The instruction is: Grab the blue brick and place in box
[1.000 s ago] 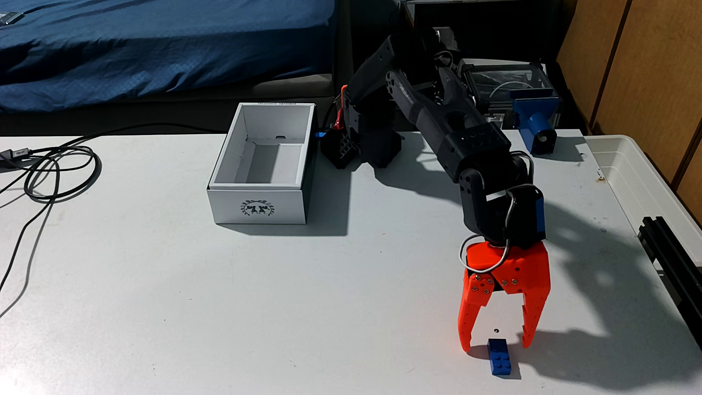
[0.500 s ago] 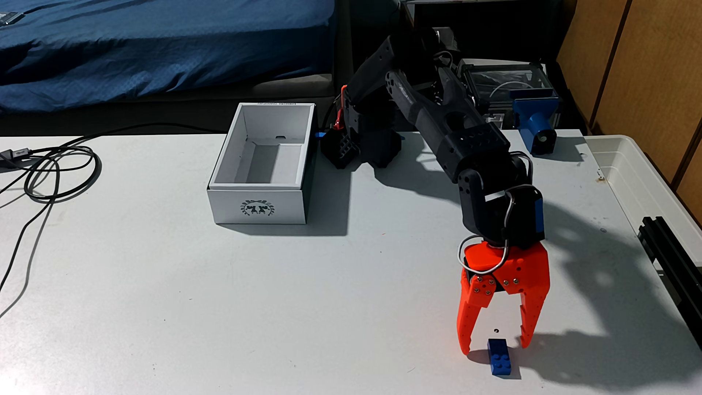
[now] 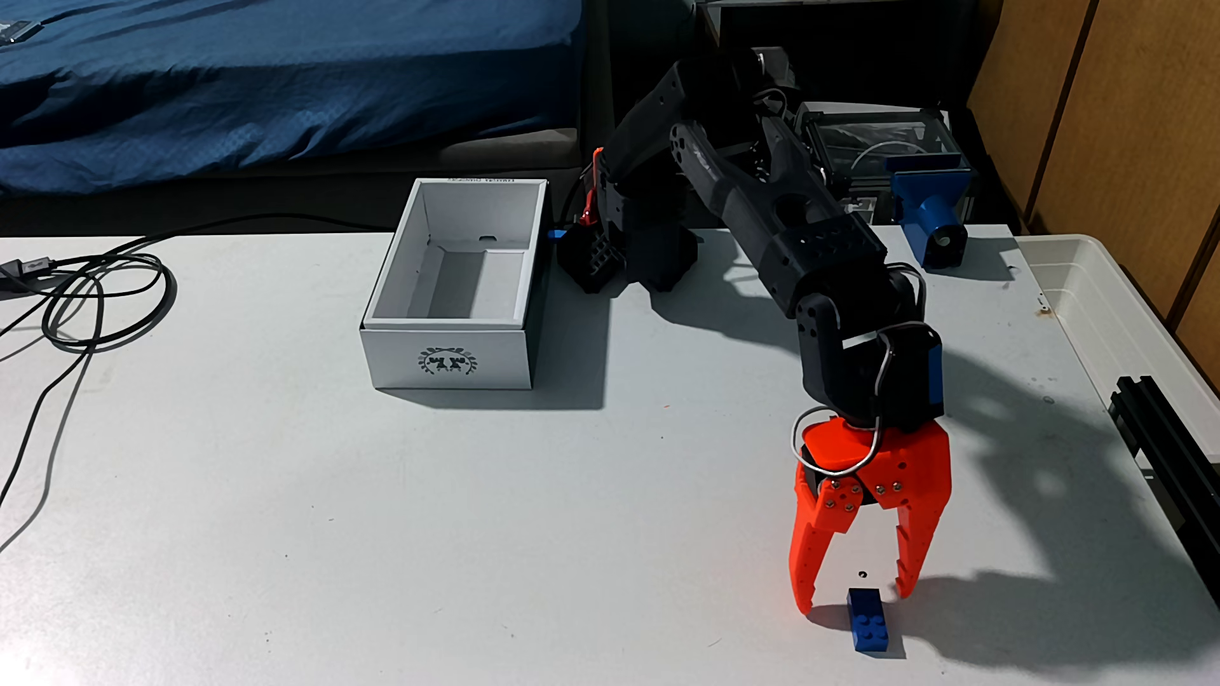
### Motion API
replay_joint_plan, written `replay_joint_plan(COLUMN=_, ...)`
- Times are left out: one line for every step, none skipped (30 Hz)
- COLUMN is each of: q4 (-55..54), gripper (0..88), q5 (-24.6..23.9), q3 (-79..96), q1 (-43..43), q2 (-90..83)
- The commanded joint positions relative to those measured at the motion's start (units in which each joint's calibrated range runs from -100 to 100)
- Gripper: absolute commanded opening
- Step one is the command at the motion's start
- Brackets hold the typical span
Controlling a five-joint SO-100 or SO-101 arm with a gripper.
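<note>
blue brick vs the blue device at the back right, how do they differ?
Size: the blue brick is far smaller than the blue device.
Shape: the brick is a studded rectangle; the device has a round opening in front.
Place: the brick lies near the table's front edge, between the open jaws of the gripper; the device stands at the far edge, clear of the gripper.
Shared: both are blue.

I see a white table filling most of the frame. Black cables loop at its left edge. Blue bedding sits upper left. A blue plastic device stands at upper right, with a clear-sided case behind it. A translucent white tub is at the right edge, and a black rail lies below it.
</note>
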Motion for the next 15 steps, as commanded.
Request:
replay_joint_plan(q4=0.8, gripper=26.2, q5=0.4, q3=-0.6, q1=0.8, q2=-0.2)
replay_joint_plan(q4=0.8, gripper=26.2, q5=0.4, q3=-0.6, q1=1.1, q2=-0.2)
replay_joint_plan(q4=0.8, gripper=26.2, q5=0.4, q3=-0.6, q1=1.3, q2=-0.2)
replay_joint_plan(q4=0.6, gripper=26.2, q5=0.4, q3=-0.6, q1=1.4, q2=-0.2)
replay_joint_plan(q4=0.4, gripper=26.2, q5=0.4, q3=-0.7, q1=1.6, q2=-0.2)
replay_joint_plan(q4=0.3, gripper=26.2, q5=0.4, q3=-0.9, q1=1.6, q2=-0.2)
replay_joint_plan(q4=0.2, gripper=26.2, q5=0.4, q3=-1.0, q1=1.6, q2=-0.2)
replay_joint_plan(q4=0.2, gripper=26.2, q5=0.4, q3=-1.3, q1=1.7, q2=0.1)
replay_joint_plan(q4=0.1, gripper=26.2, q5=0.4, q3=-1.6, q1=1.8, q2=0.7)
replay_joint_plan(q4=0.1, gripper=26.6, q5=0.4, q3=-2.3, q1=1.8, q2=1.4)
replay_joint_plan(q4=0.4, gripper=26.8, q5=0.4, q3=-3.3, q1=1.9, q2=2.3)
replay_joint_plan(q4=0.5, gripper=27.0, q5=0.4, q3=-4.3, q1=2.0, q2=3.4)
replay_joint_plan(q4=0.7, gripper=27.0, q5=0.4, q3=-5.1, q1=2.1, q2=4.4)
replay_joint_plan(q4=0.8, gripper=27.0, q5=0.4, q3=-5.9, q1=2.1, q2=5.0)
replay_joint_plan(q4=0.9, gripper=27.0, q5=0.4, q3=-6.5, q1=2.1, q2=5.5)
